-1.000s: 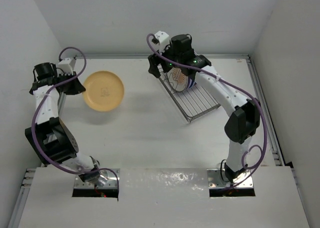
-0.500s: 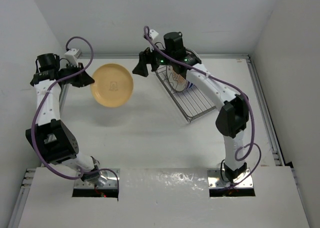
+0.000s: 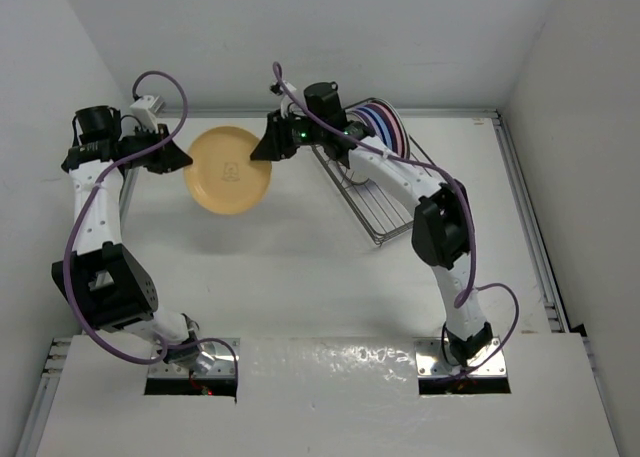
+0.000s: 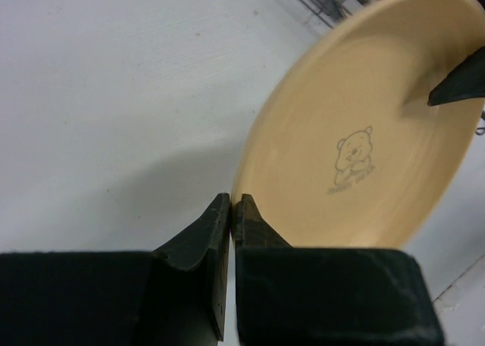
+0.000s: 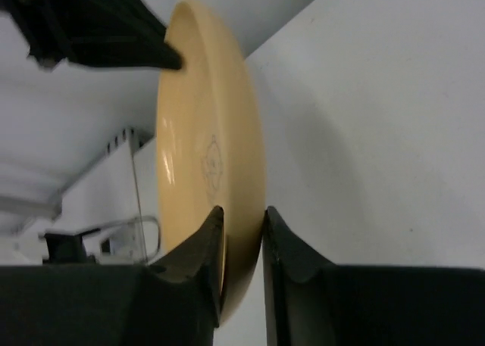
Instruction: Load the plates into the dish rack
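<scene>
- Yellow plate (image 3: 228,172) is off the counter (image 3: 280,267), far left of centre, held tilted between both arms.
- Left tool (image 3: 183,161): jaws pinched nearly together on the plate's left rim.
- Right tool (image 3: 260,151): a second ago it was over the dish rack (image 3: 395,212) with jaws wide. It has now swung left and closed in on the plate's right rim; both pads look in contact.
- The left arm also brought the plate rightward to meet it.
- Read: a left-to-right handover is mid-step. The left tool should release only once the right grip is firm.
- Just right of centre: other plates (image 3: 385,122) stand on edge at the rack's far end, with the near slots free.
</scene>
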